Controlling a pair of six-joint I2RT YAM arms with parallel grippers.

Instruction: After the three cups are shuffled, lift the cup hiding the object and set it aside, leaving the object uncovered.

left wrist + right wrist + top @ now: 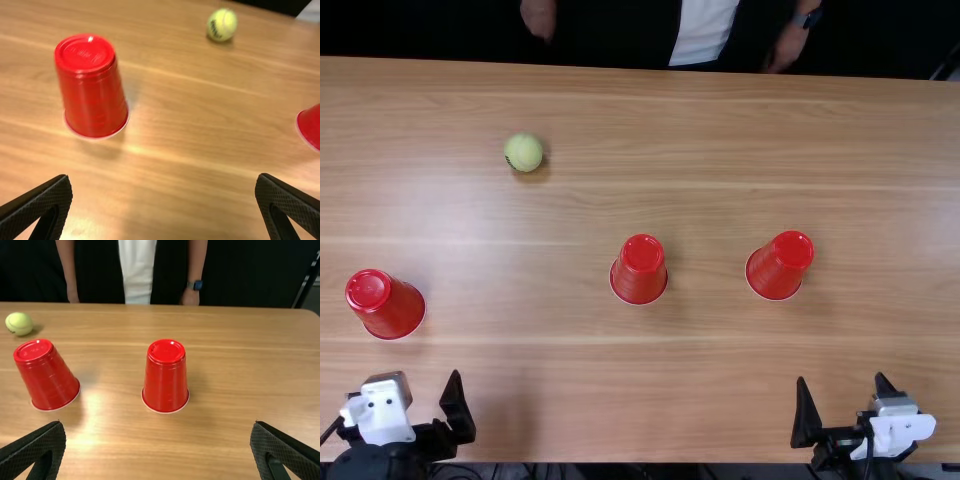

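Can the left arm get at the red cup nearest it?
Probably yes: the left tool is open near the left cup, with only bare table between them.

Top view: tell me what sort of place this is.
Probably a robot lab or test bench: the left gripper and right gripper sit open at the near edge of a wooden table, with three upside-down red cups and a tennis ball on it.

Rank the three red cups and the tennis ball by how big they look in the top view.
Largest, tied: the left cup, the middle cup and the right cup. They look alike, so I won't rank them.
Smallest: the ball, though it also lies farther from the camera.
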